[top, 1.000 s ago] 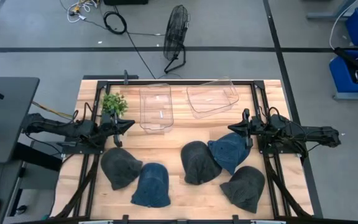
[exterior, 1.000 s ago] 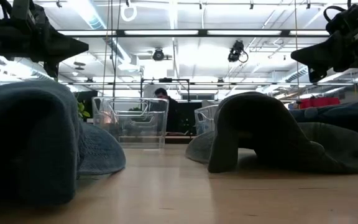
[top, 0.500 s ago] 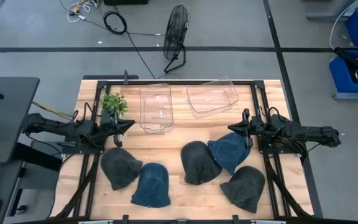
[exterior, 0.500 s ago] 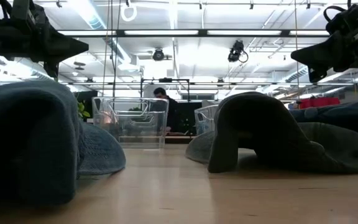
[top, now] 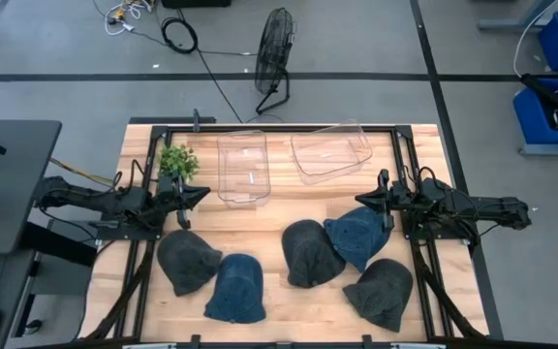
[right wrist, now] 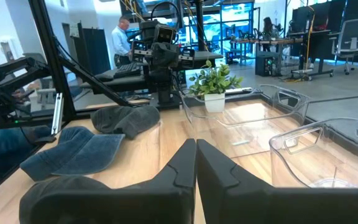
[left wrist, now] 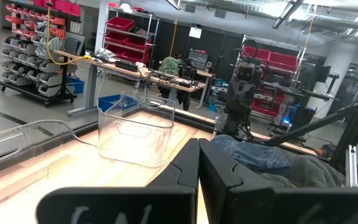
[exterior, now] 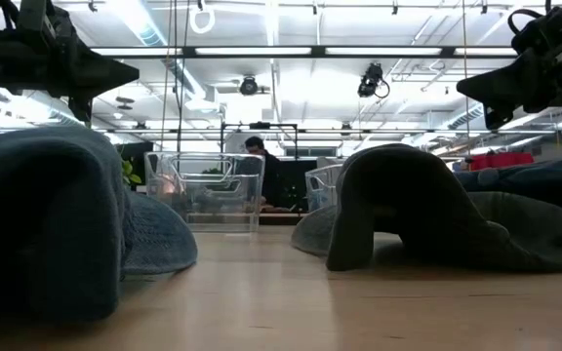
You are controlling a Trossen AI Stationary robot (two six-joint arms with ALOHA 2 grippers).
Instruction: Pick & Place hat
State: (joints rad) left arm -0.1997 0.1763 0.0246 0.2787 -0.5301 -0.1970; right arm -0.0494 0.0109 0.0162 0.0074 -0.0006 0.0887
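1. Five soft fabric caps lie on the light wooden tabletop (top: 269, 218): a dark grey cap (top: 186, 260) and a navy blue cap (top: 236, 288) on the left, touching.
2. On the right, a second dark grey cap (top: 310, 252), a denim blue cap (top: 358, 236) overlapping it, and a third dark grey cap (top: 382, 291) nearest the front edge.
3. Two clear plastic bins at the back: a narrow clear plastic bin (top: 241, 170) and a wider clear plastic bin (top: 330, 150), both empty.
4. One small green potted plant (top: 176, 161) just left of the narrow bin.
5. Left gripper (top: 200, 194) over the left edge, above the first grey cap, jaws pressed together, holding nothing.
6. Right gripper (top: 362, 201) above the denim cap, jaws pressed together, holding nothing.
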